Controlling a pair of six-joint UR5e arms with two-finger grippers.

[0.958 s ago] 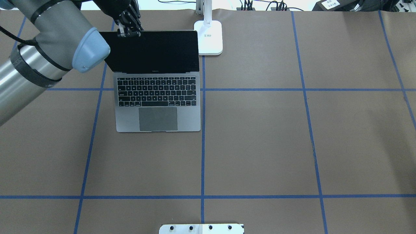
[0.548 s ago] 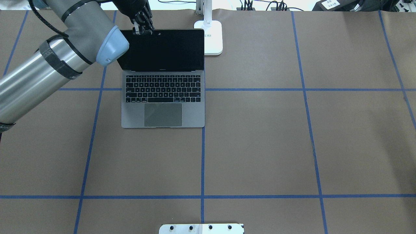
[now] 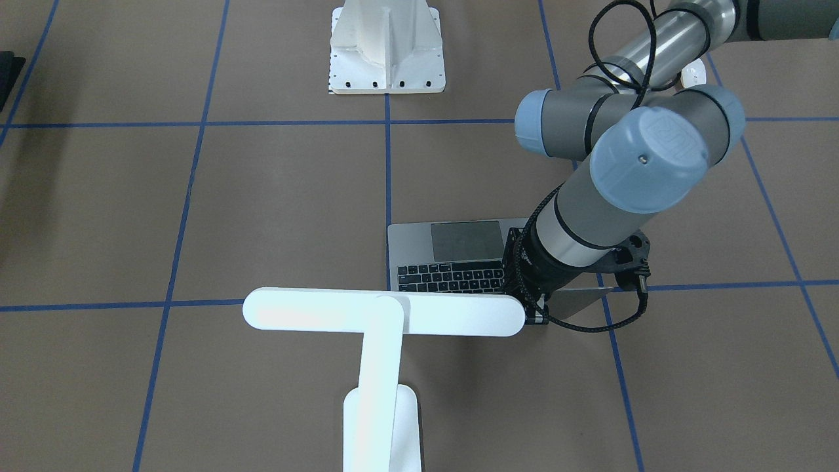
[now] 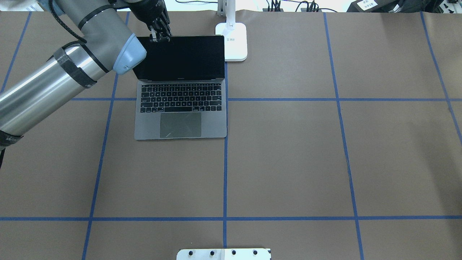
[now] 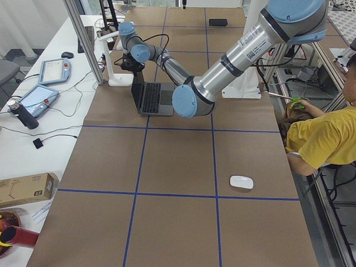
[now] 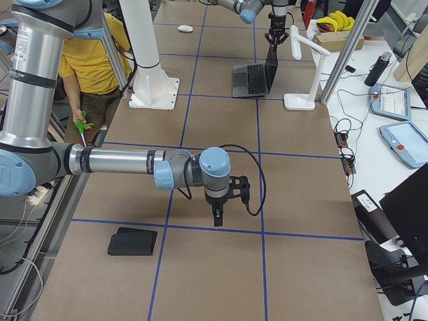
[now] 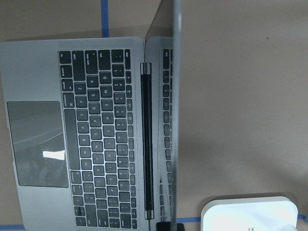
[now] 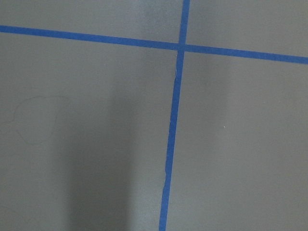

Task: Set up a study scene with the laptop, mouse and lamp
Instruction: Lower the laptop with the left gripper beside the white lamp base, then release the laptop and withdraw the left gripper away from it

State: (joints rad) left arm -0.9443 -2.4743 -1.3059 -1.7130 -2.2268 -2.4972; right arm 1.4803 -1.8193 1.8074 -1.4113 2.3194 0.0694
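Tape lines (image 4: pixel 225 173) in blue cut the brown bench (image 4: pixel 288 162) into squares. On its far side, left of the middle line in the overhead view, the laptop (image 4: pixel 180 124) sits open. Its keys and trackpad face the robot, its right edge runs along that line, and its dark screen is nearly upright.

The left tool (image 4: pixel 159 37) reaches down onto the lid's top edge near the left corner. Its fingers are drawn together on the thin lid, so it has the laptop by that edge. The left wrist view looks straight down the lid edge-on, with the keyboard to one side.

The lamp (image 4: pixel 234 42) stands just behind the lid's right corner, its square white base near the lid with a strip of bench between them. The mouse (image 5: pixel 241 182) lies well apart from both, toward the robot's left end of the bench and on the robot's side.

The right tool (image 6: pixel 217 219) hangs pointing down over bare bench near a tape crossing, well away from the laptop. Whether it is open or closed I cannot tell. A black pad (image 6: pixel 132 241) lies flat not far from it. A white pedestal (image 6: pixel 152 87) is bolted at the robot's edge, and a person in a yellow shirt (image 6: pixel 87 57) is beside that edge.
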